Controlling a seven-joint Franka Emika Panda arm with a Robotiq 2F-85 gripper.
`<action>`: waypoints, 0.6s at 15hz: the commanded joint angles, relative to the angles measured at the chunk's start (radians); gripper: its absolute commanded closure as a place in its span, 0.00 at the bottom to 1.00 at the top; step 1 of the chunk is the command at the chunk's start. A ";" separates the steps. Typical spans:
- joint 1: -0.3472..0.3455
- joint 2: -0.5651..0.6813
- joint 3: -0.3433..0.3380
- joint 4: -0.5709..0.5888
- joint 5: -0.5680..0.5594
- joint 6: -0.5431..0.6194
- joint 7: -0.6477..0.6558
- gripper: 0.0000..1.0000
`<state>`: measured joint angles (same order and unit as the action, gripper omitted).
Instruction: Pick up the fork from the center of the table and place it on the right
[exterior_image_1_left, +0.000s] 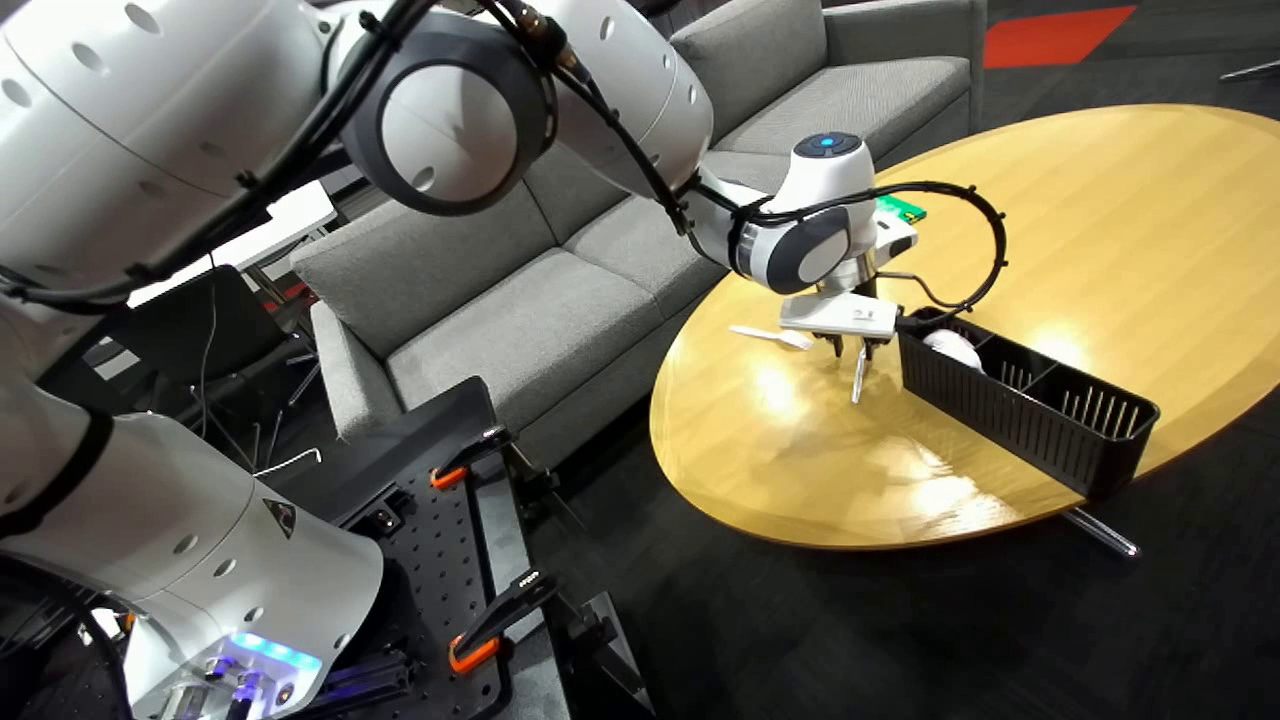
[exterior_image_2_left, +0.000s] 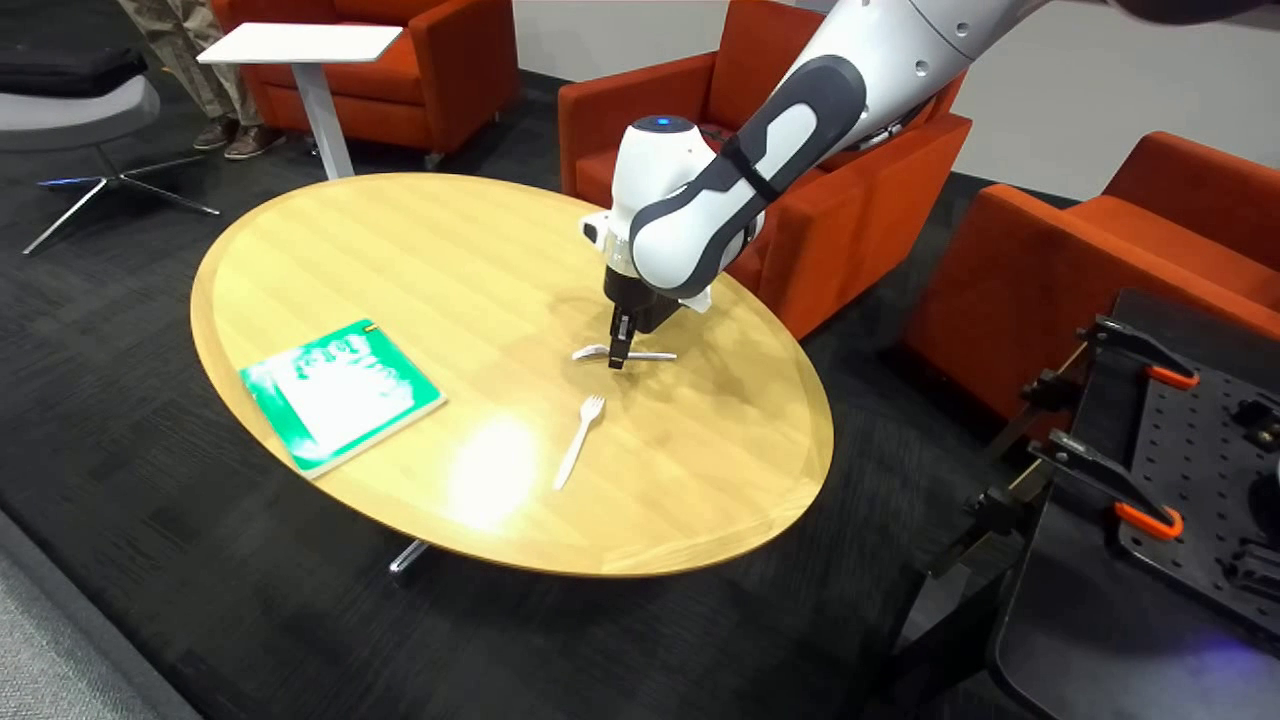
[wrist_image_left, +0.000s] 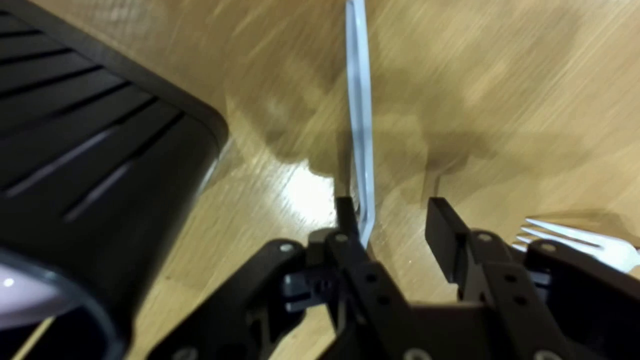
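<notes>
A pale fork (exterior_image_2_left: 580, 440) lies flat on the light-wood table (exterior_image_2_left: 740, 430); it also shows in an exterior view (exterior_image_1_left: 770, 337), and its tines (wrist_image_left: 590, 242) are at the right of the wrist view, partly behind a finger. A second slim pale utensil (wrist_image_left: 361, 110) rests tilted on its edge under my gripper, also seen in an exterior view (exterior_image_1_left: 858, 375); I cannot tell its kind surely. My gripper (wrist_image_left: 392, 215) points down, low over the table. Its fingers are apart, one each side of the second utensil's end, which is close to the left finger.
A long black tray (exterior_image_1_left: 1000, 415) with slotted walls and a white item (exterior_image_1_left: 952, 348) inside stands beside the gripper; its corner fills the left of the wrist view. A green book (exterior_image_2_left: 345, 395) lies on the table. A grey sofa (exterior_image_1_left: 540, 310) and orange armchairs (exterior_image_2_left: 860, 220) surround it.
</notes>
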<state>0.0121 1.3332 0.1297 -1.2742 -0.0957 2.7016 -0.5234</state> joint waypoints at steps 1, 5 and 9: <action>-0.001 0.018 -0.001 0.045 -0.027 -0.032 0.037 0.88; 0.001 0.022 -0.001 0.051 -0.025 -0.040 0.042 1.00; 0.011 -0.077 -0.010 -0.087 0.006 -0.028 0.042 1.00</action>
<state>0.0130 1.3363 0.1304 -1.2654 -0.0948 2.6957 -0.5176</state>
